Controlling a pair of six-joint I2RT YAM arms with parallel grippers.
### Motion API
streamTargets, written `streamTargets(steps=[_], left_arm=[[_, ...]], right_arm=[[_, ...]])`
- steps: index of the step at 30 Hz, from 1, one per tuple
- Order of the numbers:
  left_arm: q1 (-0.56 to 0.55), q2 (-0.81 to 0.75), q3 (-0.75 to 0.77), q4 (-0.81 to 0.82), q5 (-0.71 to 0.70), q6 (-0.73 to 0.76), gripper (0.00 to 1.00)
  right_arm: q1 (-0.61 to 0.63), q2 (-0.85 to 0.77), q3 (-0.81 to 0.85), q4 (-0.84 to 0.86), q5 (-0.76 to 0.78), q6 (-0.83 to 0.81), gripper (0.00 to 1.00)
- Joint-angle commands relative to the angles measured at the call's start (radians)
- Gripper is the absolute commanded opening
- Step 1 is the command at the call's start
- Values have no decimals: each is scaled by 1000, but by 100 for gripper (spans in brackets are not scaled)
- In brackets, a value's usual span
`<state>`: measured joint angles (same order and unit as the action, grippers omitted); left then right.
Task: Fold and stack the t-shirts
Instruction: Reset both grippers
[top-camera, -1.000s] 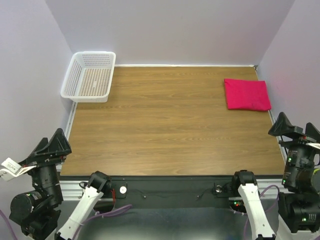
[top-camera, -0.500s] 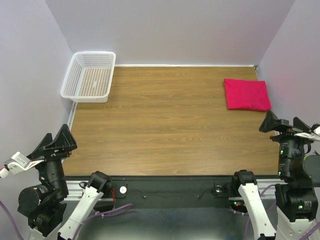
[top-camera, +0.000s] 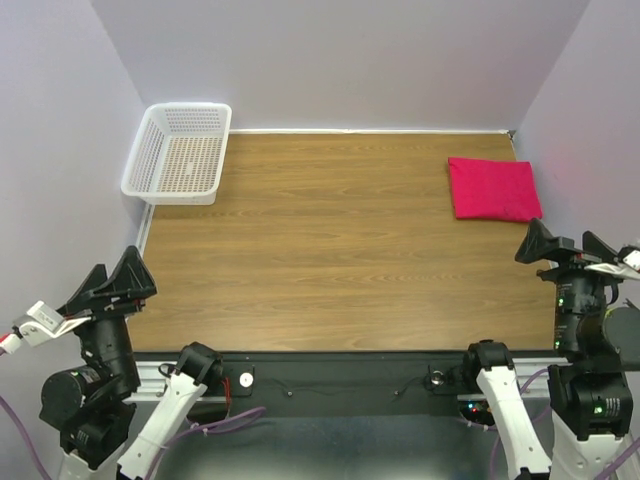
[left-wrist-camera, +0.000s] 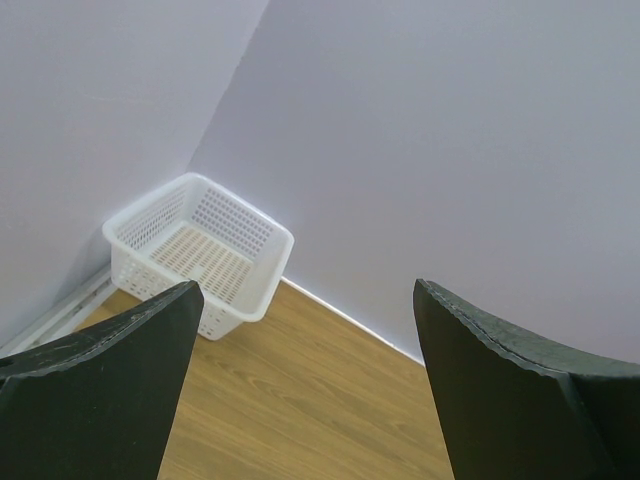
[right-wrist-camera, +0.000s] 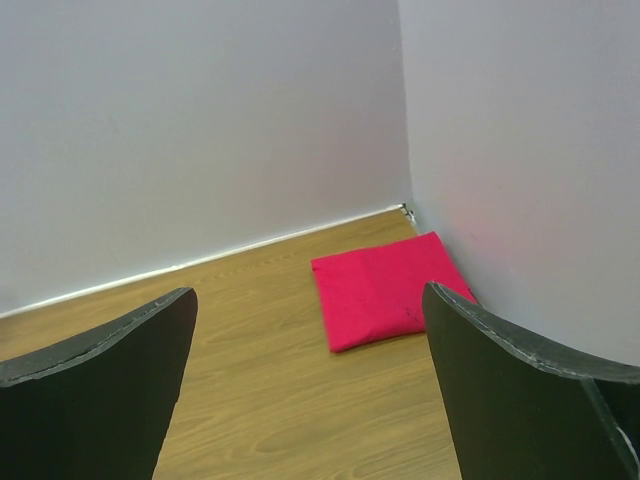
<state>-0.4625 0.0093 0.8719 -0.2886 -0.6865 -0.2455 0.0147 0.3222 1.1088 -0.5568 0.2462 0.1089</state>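
T-shirt (top-camera: 494, 188), crimson-pink, folded into a flat rectangle, lying at far right corner of wooden surface (top-camera: 340, 250), close beside right wall. Right pincer (top-camera: 567, 240): released, jaws spread wide, grasping nothing, raised over near right edge, well apart from it. Left pincer (top-camera: 113, 272): released, empty, near left edge. White mesh basket (top-camera: 180, 152): far left corner.

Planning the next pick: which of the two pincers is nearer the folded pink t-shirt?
The right pincer: it is on the same side as the t-shirt, while the left pincer stands on the opposite side.
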Motion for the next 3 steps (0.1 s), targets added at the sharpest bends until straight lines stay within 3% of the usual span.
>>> streamTargets(steps=[1,3], left_arm=[[5,-35,-20,51,-8,0,99],[5,-38,-27,57,-5,-5,99]], right_arm=[[7,2,-1,63,-16,-3,100],[7,-5,-3,64,-19,-2,100]])
